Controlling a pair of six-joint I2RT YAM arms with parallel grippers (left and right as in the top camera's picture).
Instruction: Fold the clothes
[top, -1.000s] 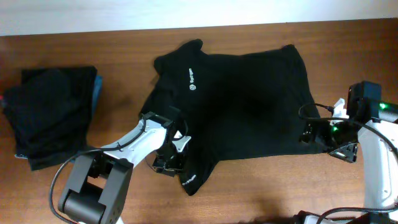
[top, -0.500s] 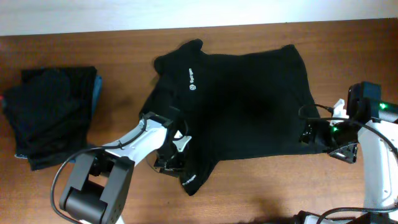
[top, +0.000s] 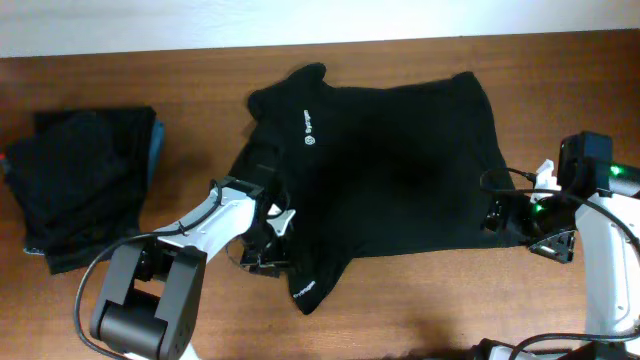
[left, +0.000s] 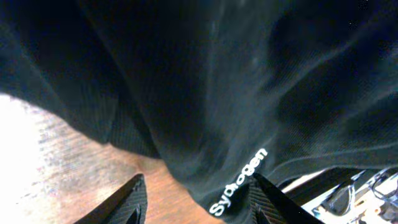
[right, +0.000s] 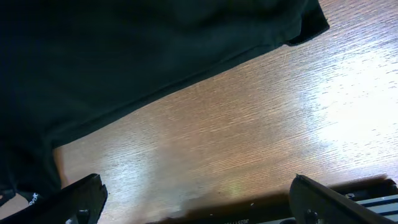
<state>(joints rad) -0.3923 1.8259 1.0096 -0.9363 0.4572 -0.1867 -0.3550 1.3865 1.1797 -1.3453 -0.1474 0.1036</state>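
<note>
Forward my left hand (left: 196, 186) slides over the shirt (top: 390, 170), fingers spread, its hem just ahead; right hand (right: 196, 190) waits spread too, so the fold isn't started.

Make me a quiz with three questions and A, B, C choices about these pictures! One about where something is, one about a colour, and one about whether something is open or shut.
1. Where on the table is the folded stack?
A) on the left side
B) in the middle
C) on the right side

2. What colour is the writing on the spread shirt?
A) red
B) white
C) yellow

3. How is the right end effector?
A) open
B) shut on the shirt
C) shut on the stack

Answers:
1 A: the overhead view shows it near the table's left edge, apart from the shirt.
2 B: white letters show on the black cloth.
3 A: its wrist view shows both fingers wide apart over bare wood.
</note>
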